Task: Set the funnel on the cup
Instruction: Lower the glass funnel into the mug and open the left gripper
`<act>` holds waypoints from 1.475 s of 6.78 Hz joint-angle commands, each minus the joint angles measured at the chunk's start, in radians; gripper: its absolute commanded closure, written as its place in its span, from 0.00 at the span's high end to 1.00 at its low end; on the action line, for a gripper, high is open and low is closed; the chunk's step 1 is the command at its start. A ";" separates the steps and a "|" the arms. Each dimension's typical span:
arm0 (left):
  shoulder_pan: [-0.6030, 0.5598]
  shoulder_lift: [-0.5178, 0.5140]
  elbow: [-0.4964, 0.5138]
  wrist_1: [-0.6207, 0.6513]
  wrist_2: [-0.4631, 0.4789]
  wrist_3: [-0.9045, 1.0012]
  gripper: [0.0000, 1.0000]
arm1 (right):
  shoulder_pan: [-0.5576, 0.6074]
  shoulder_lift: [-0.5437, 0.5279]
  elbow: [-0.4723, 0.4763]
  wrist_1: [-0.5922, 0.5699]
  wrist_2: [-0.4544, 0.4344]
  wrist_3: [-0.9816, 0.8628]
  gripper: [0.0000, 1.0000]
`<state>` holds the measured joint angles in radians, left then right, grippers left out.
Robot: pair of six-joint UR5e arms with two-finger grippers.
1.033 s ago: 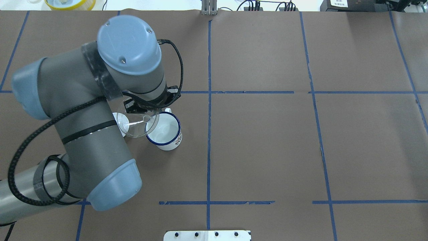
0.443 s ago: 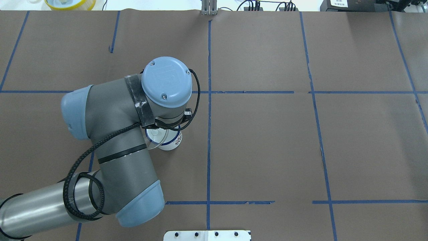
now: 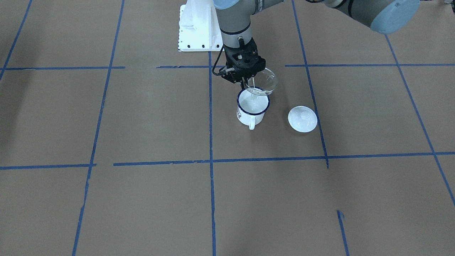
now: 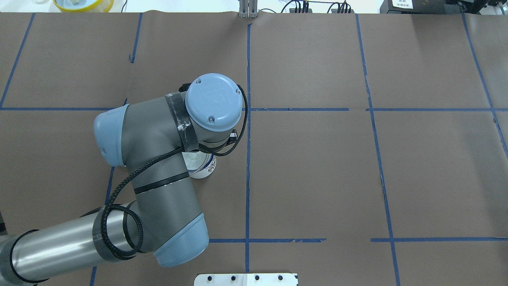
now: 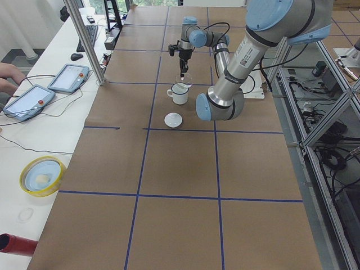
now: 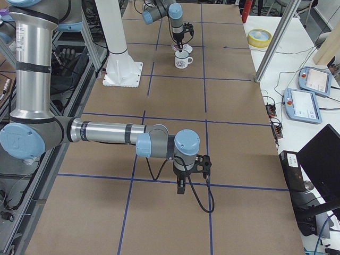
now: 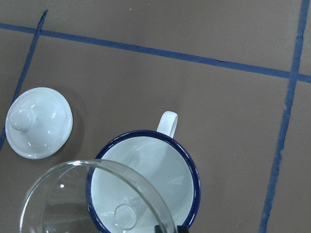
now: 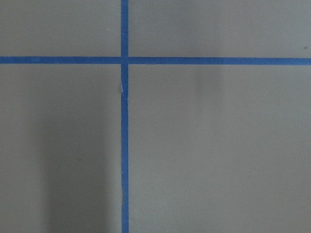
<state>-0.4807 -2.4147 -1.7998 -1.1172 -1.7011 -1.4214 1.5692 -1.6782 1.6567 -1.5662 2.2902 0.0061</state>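
My left gripper (image 3: pixel 249 82) is shut on the rim of the clear funnel (image 3: pixel 262 80) and holds it just above the cup (image 3: pixel 252 107), a white mug with a dark blue rim. The funnel's stem hangs over the cup's opening; its cone sits off-centre toward the lid side. In the left wrist view the funnel (image 7: pixel 82 199) overlaps the cup (image 7: pixel 160 170). In the overhead view my wrist hides all but part of the cup (image 4: pixel 206 167). My right gripper (image 6: pixel 180 189) hovers low over bare table, far from the cup; it is open.
A round white knobbed lid (image 3: pixel 302 119) lies on the table beside the cup, also in the left wrist view (image 7: pixel 39 121). The white robot base plate (image 3: pixel 197 28) stands behind the cup. Brown paper with blue tape lines covers the table (image 3: pixel 142 117).
My left arm has carried the funnel from beside the cup to above the cup's opening. The wrist now covers most of the cup in the overhead view.
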 commanded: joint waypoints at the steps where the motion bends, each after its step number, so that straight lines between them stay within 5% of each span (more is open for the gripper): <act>1: 0.001 -0.008 0.039 -0.038 0.008 0.013 0.99 | 0.000 0.000 0.000 0.000 0.000 0.000 1.00; 5: -0.004 0.025 -0.007 -0.041 0.044 0.013 1.00 | 0.000 0.000 0.000 0.000 0.000 0.000 1.00; 8: -0.106 0.144 -0.194 -0.163 0.031 0.063 1.00 | 0.000 0.000 0.000 0.000 0.000 0.000 1.00; 10: -0.343 0.272 -0.210 -0.229 -0.233 0.392 1.00 | 0.000 0.000 0.000 0.000 0.000 0.000 1.00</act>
<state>-0.6729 -2.2261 -1.9968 -1.2970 -1.7726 -1.2287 1.5693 -1.6782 1.6566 -1.5662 2.2902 0.0061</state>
